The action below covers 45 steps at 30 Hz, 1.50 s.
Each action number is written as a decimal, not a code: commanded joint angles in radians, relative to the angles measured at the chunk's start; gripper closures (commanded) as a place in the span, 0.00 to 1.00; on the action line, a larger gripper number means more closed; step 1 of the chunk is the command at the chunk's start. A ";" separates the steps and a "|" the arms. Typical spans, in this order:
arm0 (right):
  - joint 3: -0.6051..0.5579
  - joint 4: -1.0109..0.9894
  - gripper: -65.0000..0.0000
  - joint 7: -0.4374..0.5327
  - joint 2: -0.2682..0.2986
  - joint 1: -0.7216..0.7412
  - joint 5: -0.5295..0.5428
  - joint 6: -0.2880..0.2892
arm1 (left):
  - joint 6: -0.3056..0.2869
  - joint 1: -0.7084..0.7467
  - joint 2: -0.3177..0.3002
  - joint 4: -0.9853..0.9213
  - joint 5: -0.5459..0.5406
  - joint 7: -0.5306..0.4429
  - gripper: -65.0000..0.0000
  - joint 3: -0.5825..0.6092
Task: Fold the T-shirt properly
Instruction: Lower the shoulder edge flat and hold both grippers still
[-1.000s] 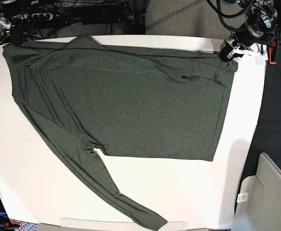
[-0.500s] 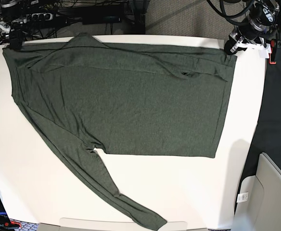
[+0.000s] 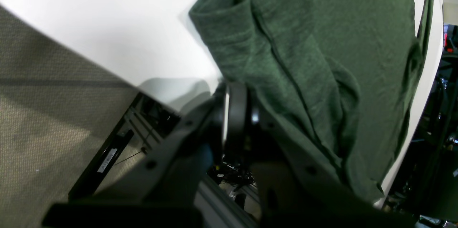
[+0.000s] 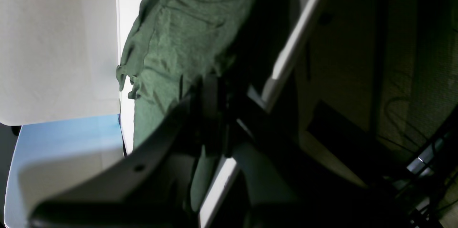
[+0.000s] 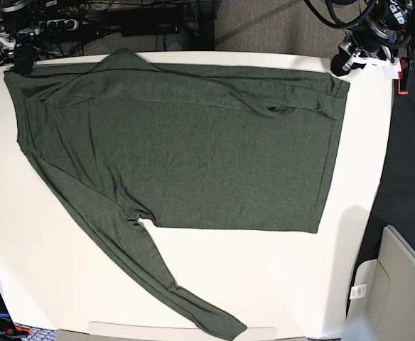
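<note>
The dark olive-green T-shirt (image 5: 193,149) lies spread flat on the white table (image 5: 278,284), its top edge along the far side. One long sleeve (image 5: 186,305) trails toward the front edge. The other sleeve (image 5: 264,105) lies folded across the upper body. My left gripper (image 5: 339,66) is at the far right corner, shut on the shirt's corner; the left wrist view shows the fabric (image 3: 304,49) pinched in the gripper (image 3: 237,95). My right gripper (image 5: 24,62) is at the far left corner, shut on the shirt's (image 4: 171,34) edge in the right wrist view (image 4: 211,92).
A power strip and cables (image 5: 58,25) sit behind the table's far edge. A grey bin (image 5: 399,284) stands at the right front, off the table. A small red object (image 5: 401,79) hangs near the left arm. Carpet lies beyond the far edge.
Both grippers have drawn the shirt's top edge toward the far side of the table. The left gripper moved up and right, stretching the right corner flatter.
</note>
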 commanded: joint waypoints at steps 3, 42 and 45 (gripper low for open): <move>0.005 0.018 0.99 0.008 0.012 -0.031 0.025 0.006 | 0.005 0.001 -0.011 0.017 -0.034 0.003 1.00 -0.004; 0.002 0.020 0.54 0.001 0.032 -0.066 0.034 -0.001 | 0.005 -0.019 -0.011 0.099 -0.035 0.009 1.00 0.000; 0.002 0.020 0.51 0.001 0.032 -0.089 0.052 0.001 | 0.005 -0.019 -0.011 0.099 -0.035 0.009 1.00 0.000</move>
